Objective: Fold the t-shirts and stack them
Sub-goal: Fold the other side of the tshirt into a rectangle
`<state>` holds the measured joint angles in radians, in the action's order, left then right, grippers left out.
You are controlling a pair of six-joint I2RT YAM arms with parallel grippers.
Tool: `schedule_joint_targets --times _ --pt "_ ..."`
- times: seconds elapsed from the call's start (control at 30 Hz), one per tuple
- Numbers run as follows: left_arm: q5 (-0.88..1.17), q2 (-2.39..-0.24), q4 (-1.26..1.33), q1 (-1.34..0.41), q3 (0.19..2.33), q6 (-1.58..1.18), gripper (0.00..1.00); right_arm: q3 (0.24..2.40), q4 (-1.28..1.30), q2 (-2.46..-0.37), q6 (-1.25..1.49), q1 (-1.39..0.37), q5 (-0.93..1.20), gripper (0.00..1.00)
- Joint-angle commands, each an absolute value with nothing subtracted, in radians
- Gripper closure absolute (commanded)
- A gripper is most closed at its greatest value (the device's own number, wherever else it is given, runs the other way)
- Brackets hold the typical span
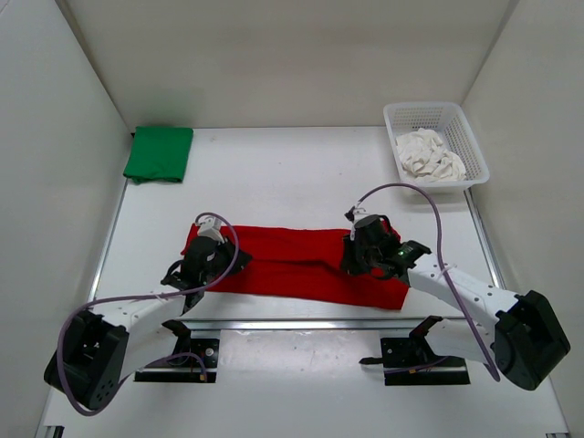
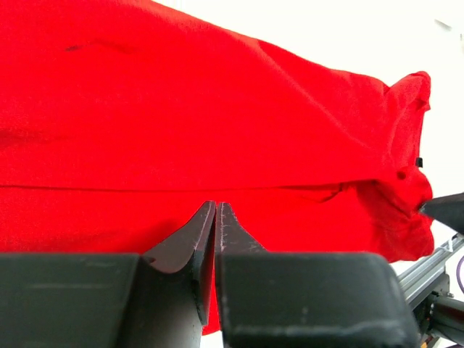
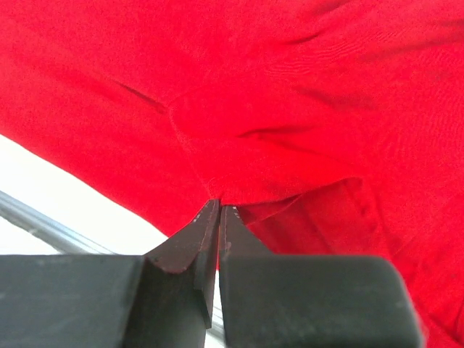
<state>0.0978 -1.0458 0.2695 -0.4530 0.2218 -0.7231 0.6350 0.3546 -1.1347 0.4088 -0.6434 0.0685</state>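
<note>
White-walled booth around a pale worktop

A white worktop [image 1: 292,173] spread out ahead of the left pincer [image 2: 216,206] and the right pincer [image 3: 218,203]. Plain white panels closed it in: a back wall [image 1: 292,55] far beyond both, a left wall [image 1: 46,182] outboard of the left pincer, and a right wall [image 1: 538,137] outboard of the right pincer. A metal rail [image 1: 292,322] ran just behind them. The light was soft and even.

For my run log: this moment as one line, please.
left tool: shut on red shirt | right tool: shut on red shirt | green shirt: folded, far left | white shirt: crumpled in basket
</note>
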Motion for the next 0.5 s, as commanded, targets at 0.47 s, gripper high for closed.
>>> schedule_joint_targets --times 0.47 --pt "0.153 -0.982 0.215 -0.249 0.317 -0.724 0.84 0.592 0.385 -1.039 0.5 -0.707 0.169 0.72"
